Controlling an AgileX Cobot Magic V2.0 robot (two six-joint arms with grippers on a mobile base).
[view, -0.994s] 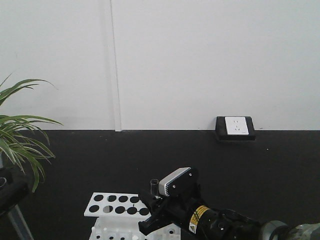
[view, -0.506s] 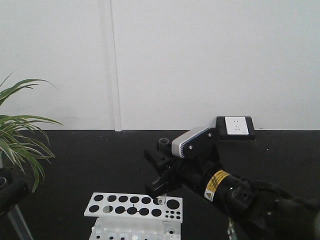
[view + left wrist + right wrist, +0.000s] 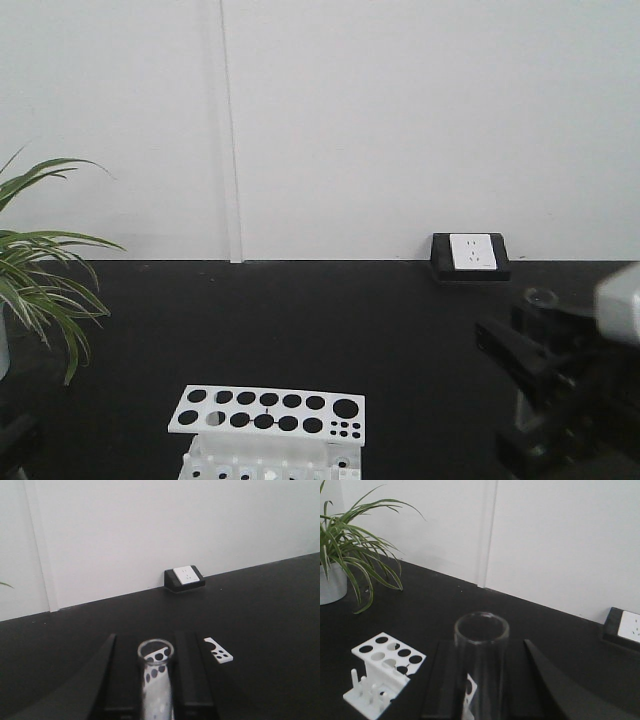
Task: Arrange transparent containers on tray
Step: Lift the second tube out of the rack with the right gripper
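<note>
A clear glass test tube (image 3: 158, 690) stands upright between the black fingers of my left gripper (image 3: 154, 647), which is shut on it. My right gripper (image 3: 483, 645) is shut on a second test tube (image 3: 481, 672), its open rim facing the camera. In the front view the right gripper (image 3: 535, 335) is at the right edge with the tube's rim (image 3: 541, 297) showing on top, well right of the white perforated rack (image 3: 270, 410). The rack's holes that show look empty. The rack also appears as a corner (image 3: 218, 651) and at lower left (image 3: 385, 670).
A potted plant (image 3: 40, 290) spreads at the left edge and shows again (image 3: 355, 555) beyond the rack. A black-and-white wall socket (image 3: 470, 255) sits at the back of the black tabletop (image 3: 300, 320). A white wall rises behind.
The right arm has lifted from over the rack and swung up and to the right edge, with the tube still in its gripper. The dark arm part at lower left has sunk lower.
</note>
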